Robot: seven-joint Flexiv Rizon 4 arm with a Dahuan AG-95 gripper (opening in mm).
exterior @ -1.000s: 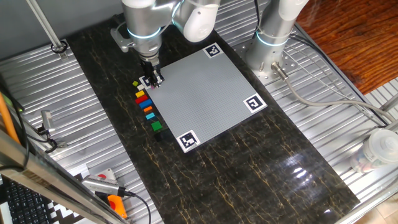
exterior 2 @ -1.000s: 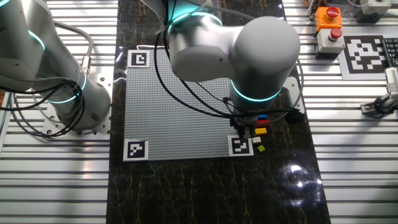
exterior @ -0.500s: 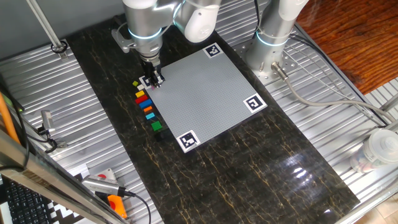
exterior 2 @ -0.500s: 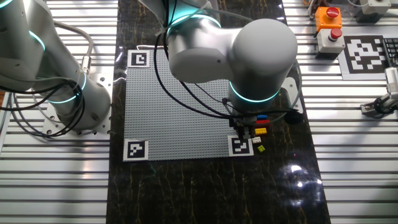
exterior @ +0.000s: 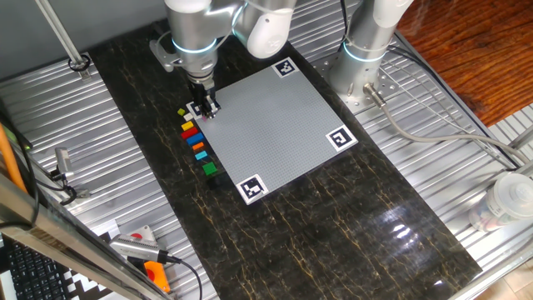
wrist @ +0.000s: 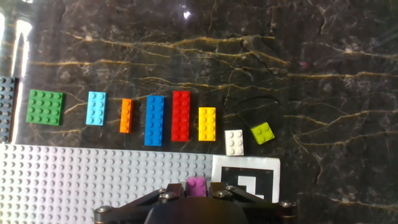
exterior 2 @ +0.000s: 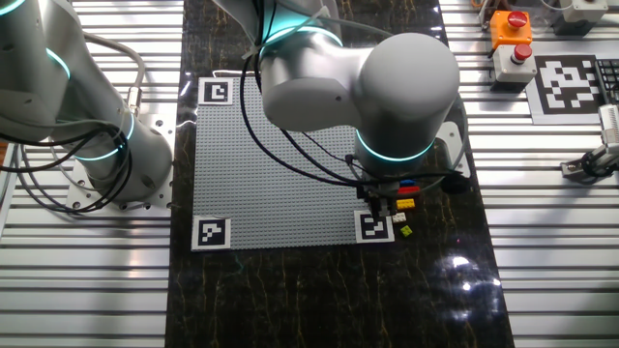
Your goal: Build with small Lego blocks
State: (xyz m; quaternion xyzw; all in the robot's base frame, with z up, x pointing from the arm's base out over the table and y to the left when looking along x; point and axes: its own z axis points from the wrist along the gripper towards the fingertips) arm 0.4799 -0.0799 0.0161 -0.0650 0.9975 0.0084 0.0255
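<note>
Pink brick (wrist: 198, 185) pinched between the two fingers of the end effector (wrist: 198, 193), right above the grey plate (wrist: 93, 180) beside its corner marker (wrist: 249, 177). Other bricks in a row on the dark worktop (wrist: 336, 112) just past the plate edge: green (wrist: 45, 107), light blue (wrist: 96, 108), orange (wrist: 126, 116), blue (wrist: 154, 120), red (wrist: 181, 116), yellow (wrist: 207, 124), white (wrist: 234, 142), lime (wrist: 263, 132).

No legible text or numbers.

Gripper (wrist: 198, 194) at bottom edge, clamped on pink block (wrist: 197, 185) over grey plate (wrist: 93, 180) by corner marker (wrist: 252, 178). Row on dark table (wrist: 336, 112): green (wrist: 45, 107), lt blue, orange, blue, red, yellow, white, lime.
</note>
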